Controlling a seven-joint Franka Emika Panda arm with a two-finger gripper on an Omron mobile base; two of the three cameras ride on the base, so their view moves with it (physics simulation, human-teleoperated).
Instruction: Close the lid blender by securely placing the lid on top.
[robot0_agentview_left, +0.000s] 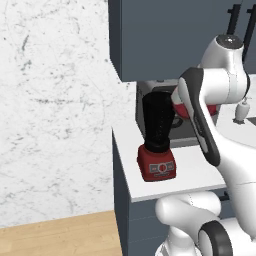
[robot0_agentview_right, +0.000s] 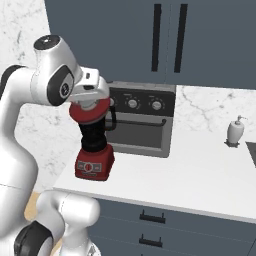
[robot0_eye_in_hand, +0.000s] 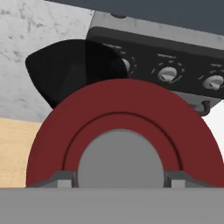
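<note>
The blender stands at the counter's left end, a near-black tapered jar on a red square base. My gripper is shut on the lid, a red disc with a pale grey centre cap. The lid hangs at about the jar's rim height and is not centred over it. In the hand view the lid is close up, the fingertips press the cap from both sides, and the jar's dark mouth shows beyond the lid's upper left edge. My arm hides most of the lid in the left base view.
A grey toaster oven with knobs stands right behind the blender. A dark wall cabinet hangs low above it. A white soap dispenser sits at the right. The white counter ends just left of the blender.
</note>
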